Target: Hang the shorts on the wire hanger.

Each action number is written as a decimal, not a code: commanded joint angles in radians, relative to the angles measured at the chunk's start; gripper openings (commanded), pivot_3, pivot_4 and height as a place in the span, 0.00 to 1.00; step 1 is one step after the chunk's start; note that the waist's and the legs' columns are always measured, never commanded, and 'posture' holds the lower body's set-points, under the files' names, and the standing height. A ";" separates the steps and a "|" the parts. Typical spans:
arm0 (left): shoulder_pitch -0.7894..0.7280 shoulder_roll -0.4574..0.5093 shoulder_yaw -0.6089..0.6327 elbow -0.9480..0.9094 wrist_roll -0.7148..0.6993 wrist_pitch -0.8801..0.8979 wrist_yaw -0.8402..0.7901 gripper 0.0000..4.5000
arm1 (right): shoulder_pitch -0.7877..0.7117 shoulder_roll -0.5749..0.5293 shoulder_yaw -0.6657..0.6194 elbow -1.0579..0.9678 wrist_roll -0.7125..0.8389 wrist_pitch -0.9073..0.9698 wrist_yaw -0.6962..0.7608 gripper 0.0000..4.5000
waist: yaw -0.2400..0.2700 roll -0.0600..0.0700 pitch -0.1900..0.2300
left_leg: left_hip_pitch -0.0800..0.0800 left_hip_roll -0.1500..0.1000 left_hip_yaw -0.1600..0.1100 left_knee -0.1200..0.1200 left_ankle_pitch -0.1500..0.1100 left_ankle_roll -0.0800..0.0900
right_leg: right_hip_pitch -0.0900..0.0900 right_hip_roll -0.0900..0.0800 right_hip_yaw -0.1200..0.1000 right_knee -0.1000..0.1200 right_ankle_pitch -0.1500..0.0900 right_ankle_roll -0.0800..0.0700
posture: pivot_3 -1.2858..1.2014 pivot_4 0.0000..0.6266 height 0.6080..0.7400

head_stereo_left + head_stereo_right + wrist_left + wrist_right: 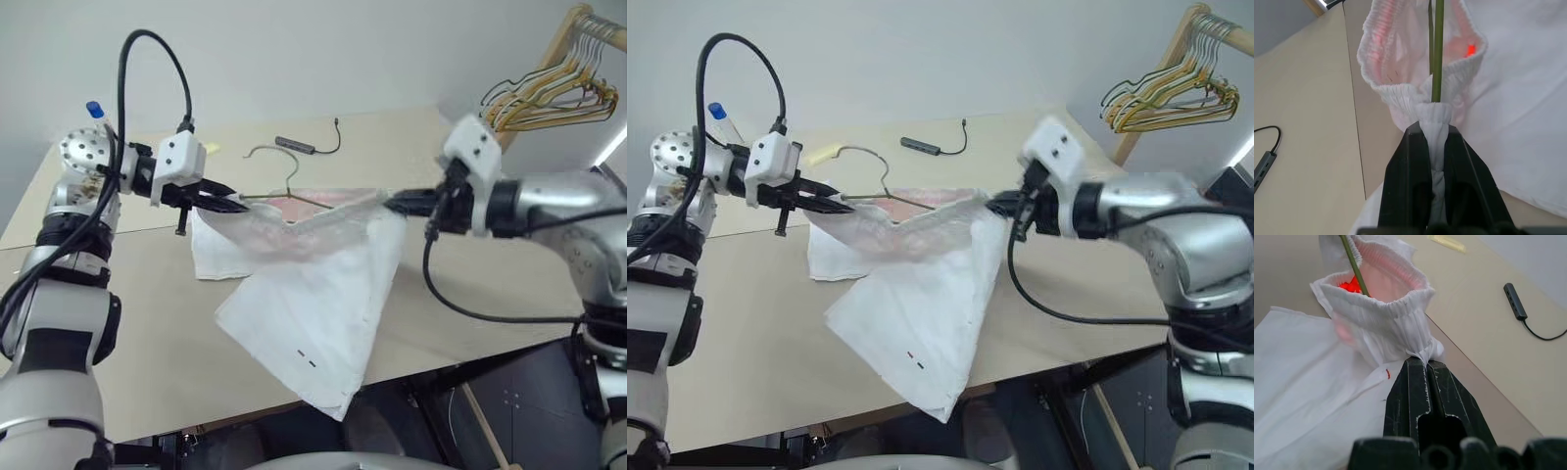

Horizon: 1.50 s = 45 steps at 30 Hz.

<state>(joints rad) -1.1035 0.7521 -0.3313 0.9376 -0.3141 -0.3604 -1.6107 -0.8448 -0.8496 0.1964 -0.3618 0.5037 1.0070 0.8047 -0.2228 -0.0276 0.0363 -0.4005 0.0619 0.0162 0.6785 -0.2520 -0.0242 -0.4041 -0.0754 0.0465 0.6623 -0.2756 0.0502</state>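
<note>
Table [137,323]: pale wood top filling most of the head views, its near edge running along the lower part of the frame.
Shorts [313,304]: white, centre of the frame, waistband held up and stretched between the two grippers, the rest draping onto the table and past its near edge; small black marks low on the cloth, a pink tint inside the waistband.
Hanger rack [573,83]: upper right corner, a wooden bar with bunched yellow and dark hangers.
Wire hanger [279,176]: thin, olive-grey, centre of the frame; hook curving above the waistband, its wire running down into the open waistband in both wrist views.
Left gripper [230,203]: left of centre, fingers pressed together on a bunched fold of waistband, with the hanger wire rising right at that fold.
Right gripper [397,203]: right of centre, fingers closed tight, pinching the opposite side of the waistband.
Cable adapter [294,145]: dark, upper centre, lying on the table beyond the hanger.
</note>
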 commanded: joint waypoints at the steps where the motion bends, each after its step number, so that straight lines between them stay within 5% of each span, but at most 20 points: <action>1: -0.041 0.003 0.027 -0.024 -0.005 -0.006 -0.004 0.00 | -0.076 0.017 0.034 -0.003 -0.033 -0.003 0.016 0.01 | -0.001 0.000 0.000 | -0.001 0.000 0.000 0.000 0.000 0.000 | 0.000 0.000 0.000 0.000 0.000 0.000 | 0.43 0.00 1.00; 9: -0.029 0.005 0.060 -0.038 -0.020 0.006 -0.004 0.00 | -0.070 0.001 0.179 0.022 -0.231 -0.168 0.033 0.01 | -0.003 0.000 0.000 | -0.002 -0.001 -0.002 0.001 0.000 0.000 | -0.001 -0.001 -0.001 0.000 0.000 0.000 | 0.44 0.00 1.00; 19: -0.016 0.004 0.070 -0.023 0.016 -0.016 -0.004 0.00 | -0.016 0.018 0.148 0.042 -0.280 -0.269 0.107 0.65 | -0.007 0.000 0.000 | -0.002 -0.001 -0.003 0.001 0.000 0.000 | -0.001 -0.001 -0.002 0.001 0.000 0.000 | 0.44 0.00 1.00; 38: -0.009 -0.001 0.063 -0.067 -0.002 0.000 -0.004 0.00 | -0.009 0.180 0.088 0.149 -0.220 -0.189 0.119 0.65 | -0.009 0.000 0.000 | -0.001 -0.001 -0.003 0.001 0.000 0.000 | 0.000 -0.001 -0.002 0.001 0.000 0.000 | 0.44 0.00 1.00; 41: -0.010 0.002 0.061 -0.061 0.010 -0.007 -0.004 0.00 | -0.013 0.199 0.065 0.157 -0.189 -0.149 0.124 0.52 | -0.009 0.000 0.000 | -0.001 -0.002 -0.003 0.001 0.000 0.000 | 0.000 -0.001 -0.002 0.002 0.000 0.000 | 0.44 0.00 1.00; 45: -0.005 0.007 0.063 -0.061 0.004 -0.003 -0.004 0.00 | -0.007 0.195 0.060 0.154 -0.186 -0.126 0.125 0.22 | -0.009 0.000 0.000 | -0.002 -0.002 -0.003 0.001 0.000 0.000 | 0.000 -0.001 -0.002 0.002 0.000 0.000 | 0.44 0.00 1.00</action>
<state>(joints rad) -1.0984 0.7478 -0.2892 0.8997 -0.2824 -0.3649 -1.6107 -0.8247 -0.6486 0.2953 -0.1881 0.3079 0.8761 0.9318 -0.2319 -0.0274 0.0365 -0.4023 0.0602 0.0127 0.6795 -0.2516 -0.0241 -0.4045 -0.0763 0.0445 0.6640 -0.2757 0.0504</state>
